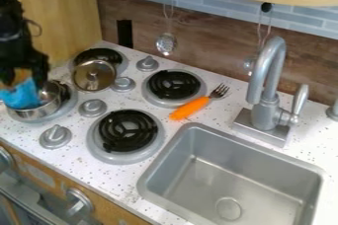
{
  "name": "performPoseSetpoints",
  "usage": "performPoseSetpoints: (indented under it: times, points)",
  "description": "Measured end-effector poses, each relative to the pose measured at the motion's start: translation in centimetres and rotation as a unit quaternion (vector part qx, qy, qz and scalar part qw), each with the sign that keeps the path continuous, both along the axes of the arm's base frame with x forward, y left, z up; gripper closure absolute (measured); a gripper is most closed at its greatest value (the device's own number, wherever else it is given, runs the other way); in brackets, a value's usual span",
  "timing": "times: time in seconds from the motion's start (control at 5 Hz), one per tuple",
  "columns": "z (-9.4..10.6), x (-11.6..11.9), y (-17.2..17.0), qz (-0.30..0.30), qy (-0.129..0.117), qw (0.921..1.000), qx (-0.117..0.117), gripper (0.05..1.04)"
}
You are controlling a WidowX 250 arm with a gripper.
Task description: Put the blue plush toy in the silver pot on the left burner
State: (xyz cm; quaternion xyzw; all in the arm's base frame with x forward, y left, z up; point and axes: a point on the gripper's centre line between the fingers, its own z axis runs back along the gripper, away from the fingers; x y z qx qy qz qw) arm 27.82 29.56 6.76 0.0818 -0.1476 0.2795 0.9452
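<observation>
Black two-finger gripper point(23, 78) at the far left of the camera view, hanging down over a toy stove. Its two fingers stand a little apart, one on each side of a soft-looking bright blue object with a tan upper part point(22, 95), and seem clamped on that tan part. The key relation is vertical: the blue object lies directly below the gripper, and below it in turn is an open, round, shiny silver metal pot point(33, 114). The blue part overlaps the pot's opening and left rim; whether it touches the metal or hangs just above it, I cannot tell. It looks wider than it is tall, its longer side running roughly left to right, though its exact shape is unclear.

Just right of the pot, a round metal lid with a central knob point(94, 75) is tilted, its face toward the camera. The pot sits at the left burner, near grey stove dials. Farther right are two black coil burners, one toward the wall point(174, 85) and one toward the front edge point(128, 130). Beside the wall-side coil lies a fork with an orange handle point(190, 108), its tines pointing up and right, well apart from the gripper. Beyond it are a curved grey faucet point(267, 81) and a rectangular grey sink point(168, 145).
</observation>
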Motion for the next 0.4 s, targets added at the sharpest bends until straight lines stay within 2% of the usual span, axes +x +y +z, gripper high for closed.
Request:
performPoseSetpoints:
  times: [0.2, 0.4]
  points:
    - [5.3, 0.5, -1.4, -0.050, -0.076, 0.9957, 0.013, 0.078]
    - [6.6, 0.0, -2.4, -0.092, -0.117, 0.9888, 0.009, 0.078]
